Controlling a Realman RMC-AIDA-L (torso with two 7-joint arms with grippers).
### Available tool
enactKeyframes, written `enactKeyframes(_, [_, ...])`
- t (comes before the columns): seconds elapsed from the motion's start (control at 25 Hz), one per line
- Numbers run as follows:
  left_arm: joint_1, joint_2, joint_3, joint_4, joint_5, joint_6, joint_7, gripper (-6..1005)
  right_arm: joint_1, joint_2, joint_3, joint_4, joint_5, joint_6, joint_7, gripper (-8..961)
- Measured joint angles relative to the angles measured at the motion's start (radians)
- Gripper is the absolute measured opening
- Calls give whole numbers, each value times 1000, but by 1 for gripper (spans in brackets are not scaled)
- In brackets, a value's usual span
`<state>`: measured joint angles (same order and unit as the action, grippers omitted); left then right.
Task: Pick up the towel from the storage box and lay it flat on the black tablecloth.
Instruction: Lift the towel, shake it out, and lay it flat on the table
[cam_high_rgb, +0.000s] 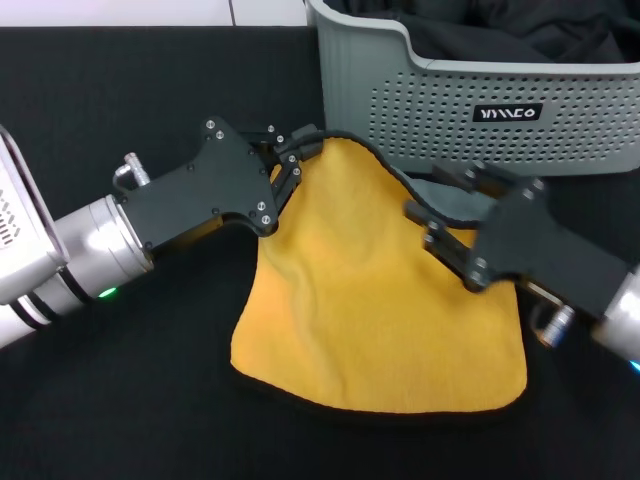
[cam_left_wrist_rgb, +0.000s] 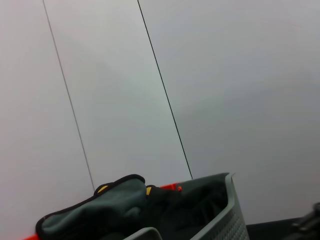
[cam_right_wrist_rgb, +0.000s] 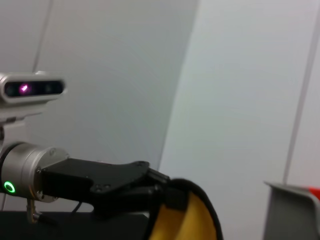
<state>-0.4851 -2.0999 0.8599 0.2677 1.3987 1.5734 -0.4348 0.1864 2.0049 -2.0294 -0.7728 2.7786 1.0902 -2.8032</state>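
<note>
The towel (cam_high_rgb: 370, 300) shows its yellow-orange face and black edging, spread between both grippers in front of the storage box (cam_high_rgb: 430, 110). Its lower edge rests on the black tablecloth (cam_high_rgb: 120, 400). My left gripper (cam_high_rgb: 293, 162) is shut on the towel's upper left corner. My right gripper (cam_high_rgb: 428, 215) is opening at the upper right corner, where the grey face folds over. The left wrist view shows another cloth's grey face (cam_left_wrist_rgb: 100, 207) inside the storage box (cam_left_wrist_rgb: 232, 217). In the right wrist view the left gripper (cam_right_wrist_rgb: 165, 192) pinches the towel (cam_right_wrist_rgb: 187, 220).
Plain black fabric (cam_high_rgb: 520, 35) lies inside the storage box at the back right. The box's grey rim (cam_right_wrist_rgb: 292, 205) shows in the right wrist view. A pale panelled wall stands behind the table. Black tablecloth stretches to the left and front of the towel.
</note>
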Motion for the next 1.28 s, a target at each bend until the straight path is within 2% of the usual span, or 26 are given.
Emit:
enactKeyframes(0.04, [0, 0, 0, -1, 0, 2, 0, 29, -21, -2, 2, 0, -1, 11, 14, 423])
enactKeyframes(0.24, [14, 0, -2, -2, 0, 4, 1, 34, -135, -5, 64, -14, -68, 20, 72, 419])
enactKeyframes(0.48, [26, -2, -4, -3, -8, 11, -2, 39, -248, 5, 257, -28, -234, 13, 184, 415])
enactKeyframes(0.56, [25, -2, -2, -21, -25, 11, 1, 40, -261, 7, 318, -30, -292, 12, 222, 364])
enactKeyframes(0.6, [24, -1, -1, -33, -36, 12, 4, 41, -261, 7, 318, -30, -292, 12, 222, 364])
enactKeyframes(0.64, [23, 0, 0, -43, -45, 13, 8, 42, -262, 10, 362, -25, -328, 4, 242, 363])
enactKeyframes(0.8, [24, 1, 2, -51, -53, 20, 11, 45, -249, 10, 383, -17, -334, -24, 247, 362])
enactKeyframes(1.28, [2, 0, 2, -53, -50, 19, 10, 55, -62, 8, 387, 150, -339, -73, 286, 359])
